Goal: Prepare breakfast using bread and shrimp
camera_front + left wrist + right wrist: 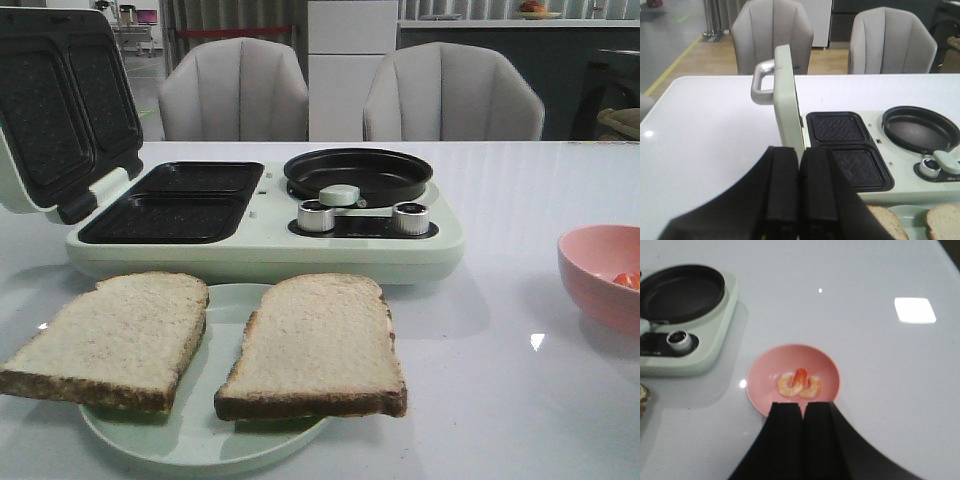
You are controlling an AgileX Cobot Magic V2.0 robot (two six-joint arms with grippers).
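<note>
Two slices of bread, one on the left (115,338) and one on the right (318,348), lie on a pale green plate (200,440) at the table's front. The shrimp (799,383) lie in a pink bowl (765,375), which stands at the right edge of the front view (598,275). My left gripper (799,152) is shut and empty, raised above the near edge of the open sandwich maker (250,215). My right gripper (802,406) is shut and empty, above the bowl's near rim. Neither gripper shows in the front view.
The sandwich maker's lid (60,110) stands open at the left, with a metal handle (760,82). Its round pan (358,175) and two knobs (410,217) are on the right. Two grey chairs (450,95) stand behind the table.
</note>
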